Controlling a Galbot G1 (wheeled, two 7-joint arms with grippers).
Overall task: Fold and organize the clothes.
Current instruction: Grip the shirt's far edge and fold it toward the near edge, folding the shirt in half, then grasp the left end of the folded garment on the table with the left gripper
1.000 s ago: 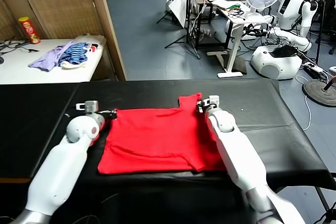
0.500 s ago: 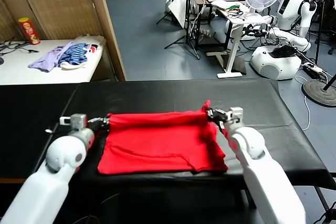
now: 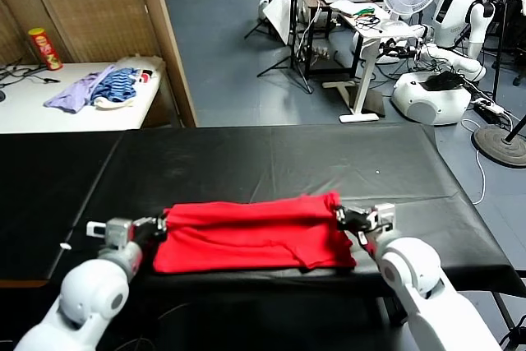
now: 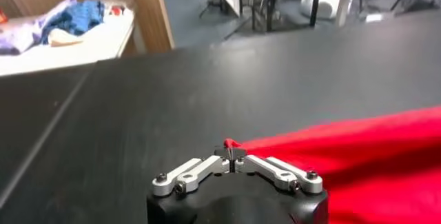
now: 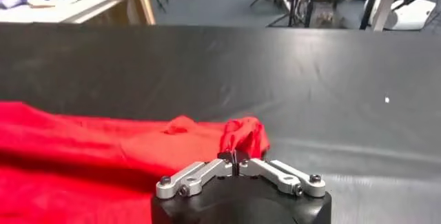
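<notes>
Both tools pinch shirt corners, left tool [image 4: 230,155] and right tool [image 5: 234,158] nearly shut on red fabric, shirt [image 3: 255,232] lying folded between them on desk [image 3: 246,162]; uneven release could drag the fold crooked.

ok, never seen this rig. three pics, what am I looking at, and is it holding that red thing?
It is a two-armed robot at a black table. The wide picture comes from its head camera; the other two come from cameras on each wrist, looking past the fingers. A red T-shirt lies folded on the table. The left gripper pinches the shirt's left edge, and the right gripper pinches a bunched corner on the right. Both wrist views show the fingertips closed on red fabric. More clothes lie on a white side table.
</notes>
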